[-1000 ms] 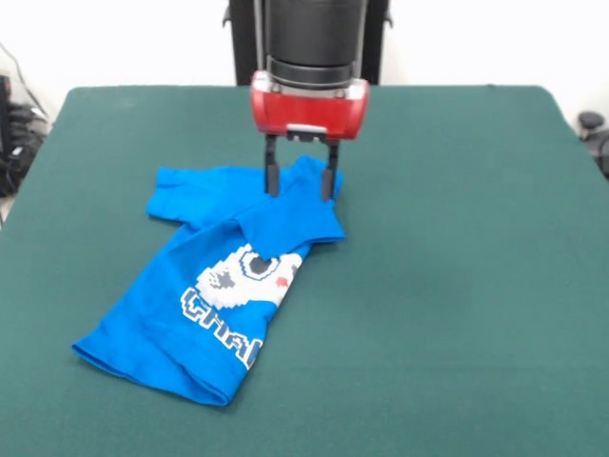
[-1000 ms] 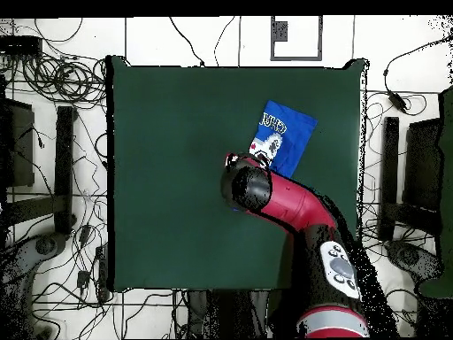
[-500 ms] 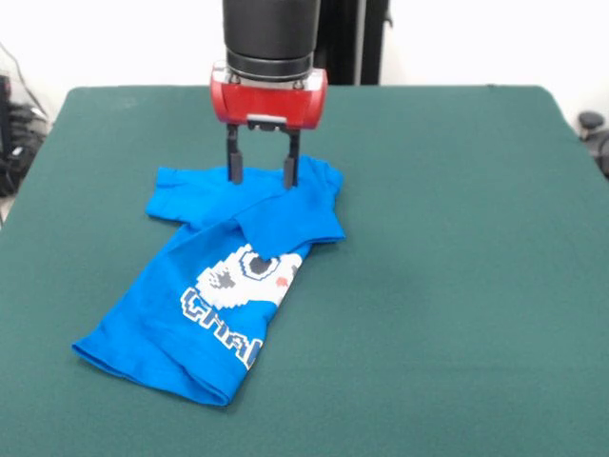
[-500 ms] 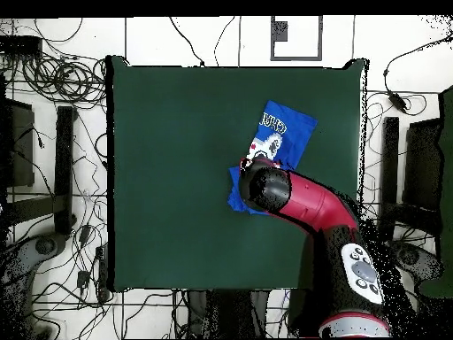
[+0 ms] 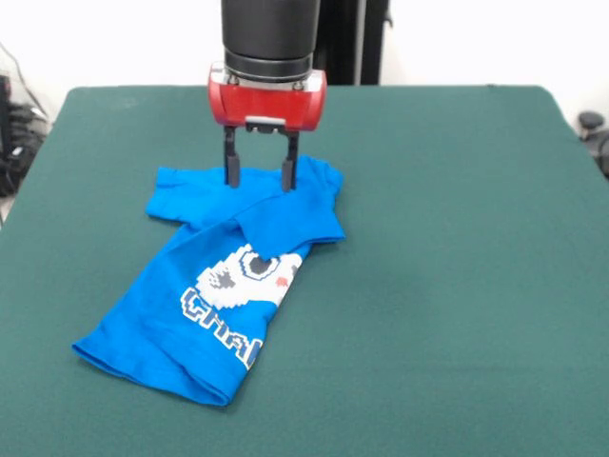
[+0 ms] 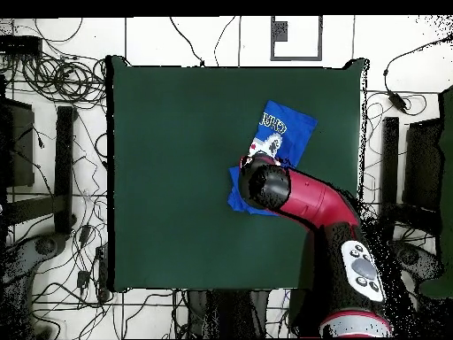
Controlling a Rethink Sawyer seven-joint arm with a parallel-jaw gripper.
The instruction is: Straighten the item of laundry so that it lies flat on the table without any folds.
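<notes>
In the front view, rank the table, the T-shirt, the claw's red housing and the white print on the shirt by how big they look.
1. Table, by far.
2. Blue T-shirt.
3 and 4. Red housing above the open claw and the white print: they look alike, and the housing stands at a different depth, so unranked.

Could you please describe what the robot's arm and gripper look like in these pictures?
In the front view, the arm ends in a thick black cylinder above a glossy red housing with a small grey plate at its lower front. The gripper has two slim, dark, straight fingers. From overhead, the arm is red with black joints and a grey panel near its base.
</notes>
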